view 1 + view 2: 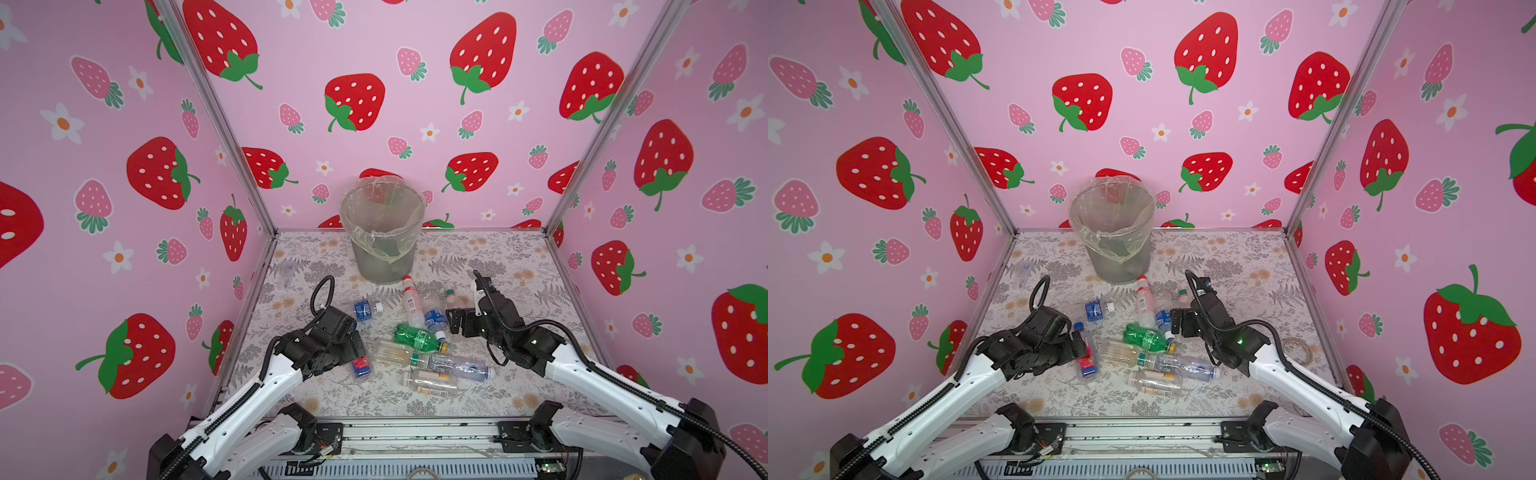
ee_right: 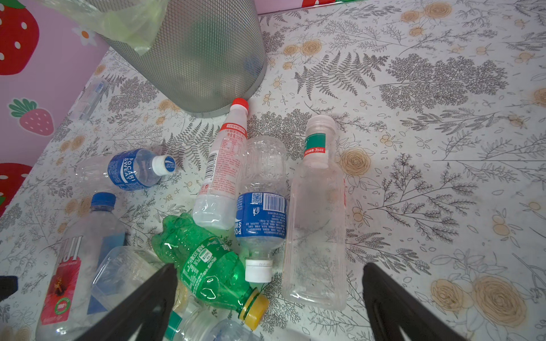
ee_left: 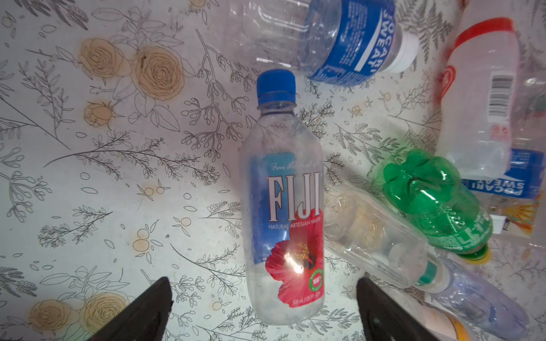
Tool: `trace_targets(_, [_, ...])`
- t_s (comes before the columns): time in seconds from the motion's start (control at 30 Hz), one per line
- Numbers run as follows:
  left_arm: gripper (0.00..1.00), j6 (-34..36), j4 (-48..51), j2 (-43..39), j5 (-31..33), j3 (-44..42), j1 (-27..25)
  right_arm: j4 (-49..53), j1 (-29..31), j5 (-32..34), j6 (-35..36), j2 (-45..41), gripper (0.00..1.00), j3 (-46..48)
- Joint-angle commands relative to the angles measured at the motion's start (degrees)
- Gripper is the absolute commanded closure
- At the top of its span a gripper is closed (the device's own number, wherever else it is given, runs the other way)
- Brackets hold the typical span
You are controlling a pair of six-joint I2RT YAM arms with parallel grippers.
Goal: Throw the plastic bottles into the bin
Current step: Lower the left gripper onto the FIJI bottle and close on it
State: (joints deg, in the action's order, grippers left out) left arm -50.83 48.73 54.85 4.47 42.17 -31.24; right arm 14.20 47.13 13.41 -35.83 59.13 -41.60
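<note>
here, left gripper [image 3: 263,285]: spread wide, empty, fingers [image 3: 147,310] either side of the base of the fiji bottle [image 3: 283,206], gaps showing (no contact seen)
right gripper [image 2: 270,267]: spread wide, empty, poised above the yellow-capped green bottle [image 2: 206,259] and a clear square bottle [image 2: 316,224]
plastic bottles [image 1: 1158,361]: lying scattered on the floral table [image 1: 498,266], clustered between the arms
bin [image 1: 384,266]: upright at the back of the table, bag-lined, the red-capped bottle [image 1: 409,297] lying cap to its foot

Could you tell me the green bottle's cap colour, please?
Yellow cap on the green plastic bottle; clearest in right wrist view.
</note>
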Motion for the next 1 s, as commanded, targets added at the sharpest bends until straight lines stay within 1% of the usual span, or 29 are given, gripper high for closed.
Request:
trace_targets(0.0, [0.01, 0.29, -0.32, 1.50, -0.48, -0.40, -0.79, -0.28, -0.61, -0.01, -1.20, -0.93, 0.01, 0.83])
trace_targets(0.23, [0.01, -0.70, -4.37, 3.86, -3.13, -3.48, -2.22, -0.65, -0.88, -0.07, -1.78, -0.72, 0.01, 1.70])
trace_targets(0.4, [0.01, -0.81, -6.04, 6.51, -3.58, -4.24, -3.41, -0.75, -1.12, -1.45, -2.03, 0.06, 0.01, 2.30])
trace_targets(0.57, [0.00, -0.55, -7.45, 9.39, -3.68, -4.38, -4.17, -0.71, -1.38, -0.36, -2.90, -0.19, 0.01, 3.09])
trace_targets(0.97, [0.07, 0.29, -8.84, 11.62, -3.51, -6.04, -4.19, -0.66, -2.39, -0.84, -3.71, -0.68, 0.01, 3.79])
